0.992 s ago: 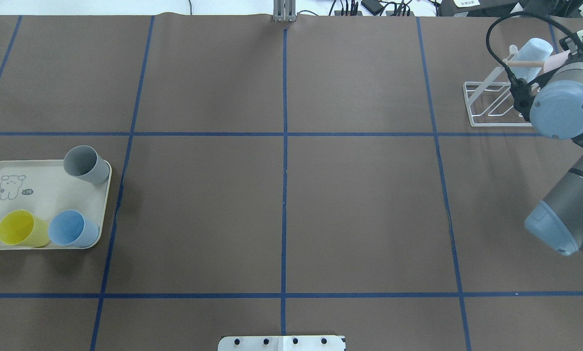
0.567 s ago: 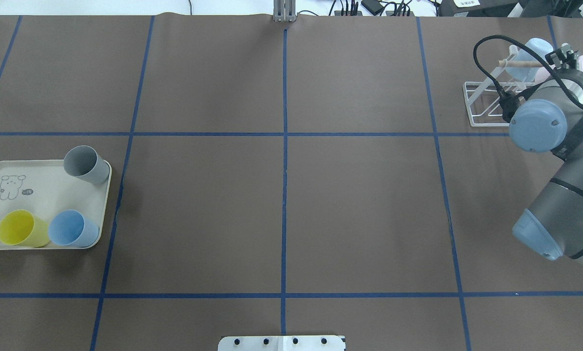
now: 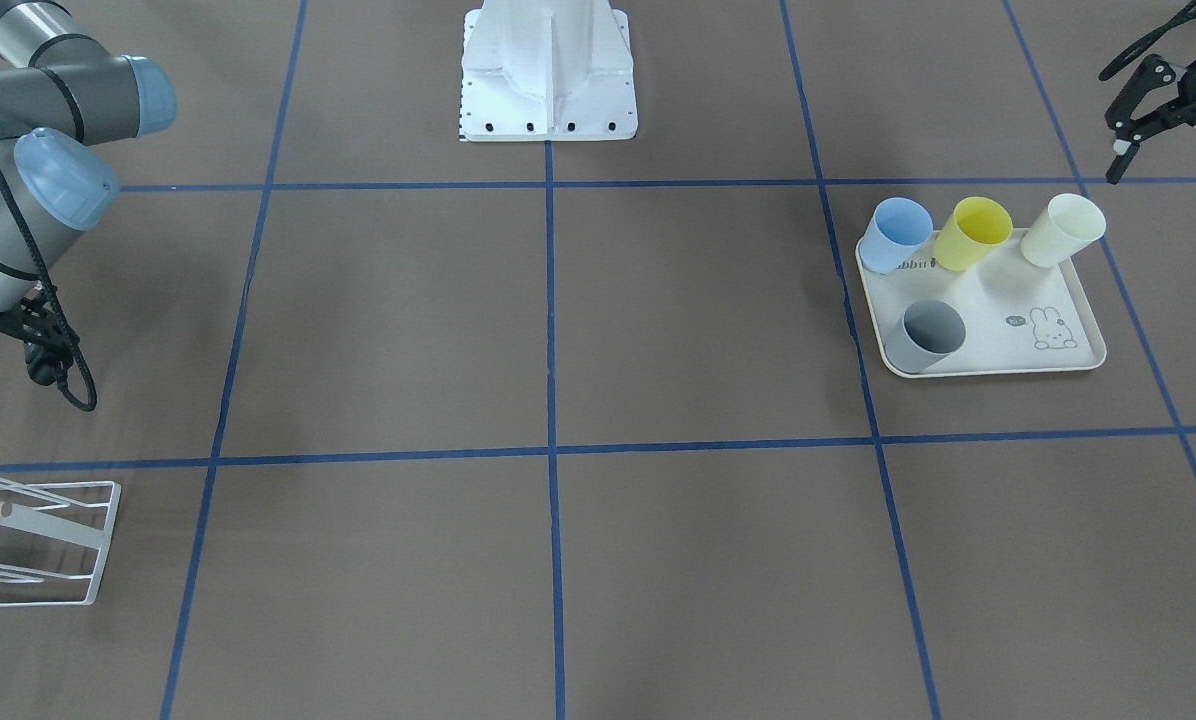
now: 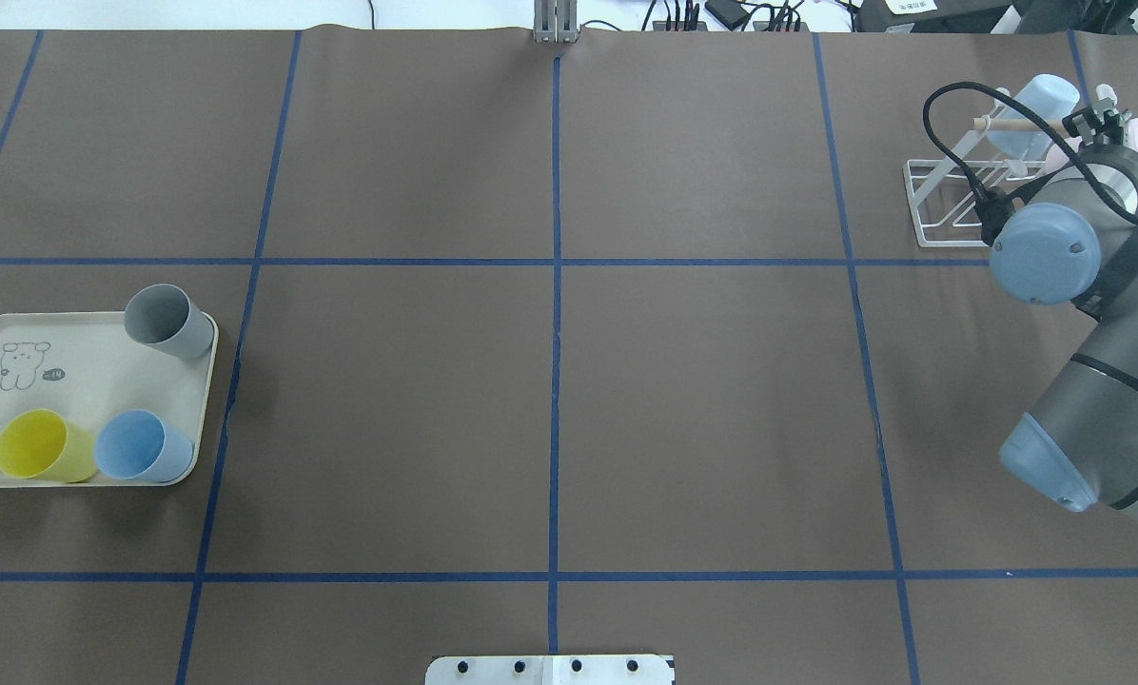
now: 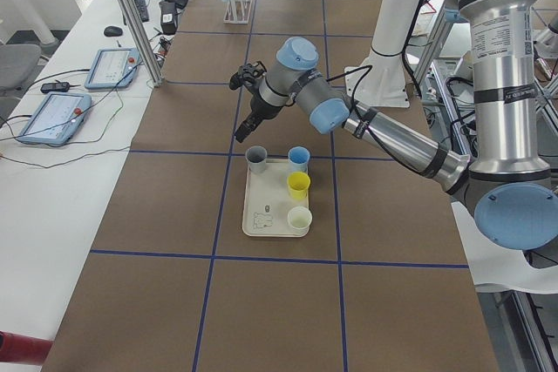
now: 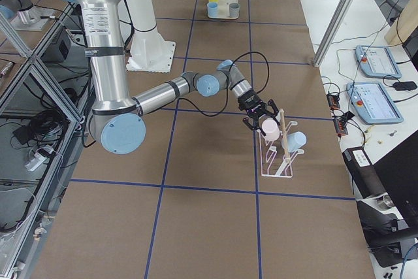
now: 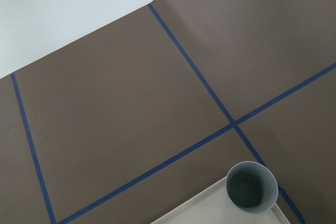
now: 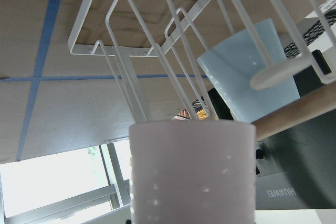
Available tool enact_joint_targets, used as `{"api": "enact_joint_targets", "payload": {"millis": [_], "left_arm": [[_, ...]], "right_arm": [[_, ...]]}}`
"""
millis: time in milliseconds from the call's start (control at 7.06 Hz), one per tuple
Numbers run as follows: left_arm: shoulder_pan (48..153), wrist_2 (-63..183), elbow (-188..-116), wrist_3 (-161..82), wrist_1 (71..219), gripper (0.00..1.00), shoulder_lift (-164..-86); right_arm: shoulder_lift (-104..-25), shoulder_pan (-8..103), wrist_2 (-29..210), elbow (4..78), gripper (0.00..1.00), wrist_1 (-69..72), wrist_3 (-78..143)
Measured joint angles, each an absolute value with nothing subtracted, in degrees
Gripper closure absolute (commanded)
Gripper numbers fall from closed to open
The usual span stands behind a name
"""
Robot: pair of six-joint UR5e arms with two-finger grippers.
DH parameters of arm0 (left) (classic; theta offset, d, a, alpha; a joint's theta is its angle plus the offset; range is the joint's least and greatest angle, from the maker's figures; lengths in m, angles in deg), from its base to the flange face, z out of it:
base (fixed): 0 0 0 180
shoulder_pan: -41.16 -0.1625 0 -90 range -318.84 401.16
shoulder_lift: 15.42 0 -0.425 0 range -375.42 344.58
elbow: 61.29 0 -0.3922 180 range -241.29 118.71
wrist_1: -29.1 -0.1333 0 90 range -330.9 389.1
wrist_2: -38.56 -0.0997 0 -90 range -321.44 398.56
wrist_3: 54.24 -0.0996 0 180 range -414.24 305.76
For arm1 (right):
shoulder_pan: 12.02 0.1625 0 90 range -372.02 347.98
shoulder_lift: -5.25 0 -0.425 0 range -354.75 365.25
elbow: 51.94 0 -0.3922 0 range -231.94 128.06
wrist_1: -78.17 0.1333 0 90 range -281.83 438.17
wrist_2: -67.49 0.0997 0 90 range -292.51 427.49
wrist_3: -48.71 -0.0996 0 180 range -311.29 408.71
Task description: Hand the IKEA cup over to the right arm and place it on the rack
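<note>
Pink cup (image 8: 191, 177), white rack (image 4: 950, 244), rabbit-print cream tray (image 3: 1008, 300).

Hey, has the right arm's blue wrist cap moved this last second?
Yes. Overhead, the right arm's blue wrist cap shifted slightly down the picture.

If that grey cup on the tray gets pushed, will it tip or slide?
Probably tips: the grey cup is tall, empty, narrower at its base. Looks like light plastic. The tray rim beside it may block sliding.
</note>
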State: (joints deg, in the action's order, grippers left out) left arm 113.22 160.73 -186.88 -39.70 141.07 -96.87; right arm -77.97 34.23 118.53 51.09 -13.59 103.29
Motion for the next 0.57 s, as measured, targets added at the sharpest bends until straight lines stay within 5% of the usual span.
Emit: {"api": "enact_joint_targets", "payload": {"millis": [567], "left_arm": [[113.16, 160.73, -186.9, -39.4, 141.07, 0.0, -96.9]], "right_arm": [[-77.59, 33.26, 117.82, 49.85, 0.45, -13.59, 103.61]]}}
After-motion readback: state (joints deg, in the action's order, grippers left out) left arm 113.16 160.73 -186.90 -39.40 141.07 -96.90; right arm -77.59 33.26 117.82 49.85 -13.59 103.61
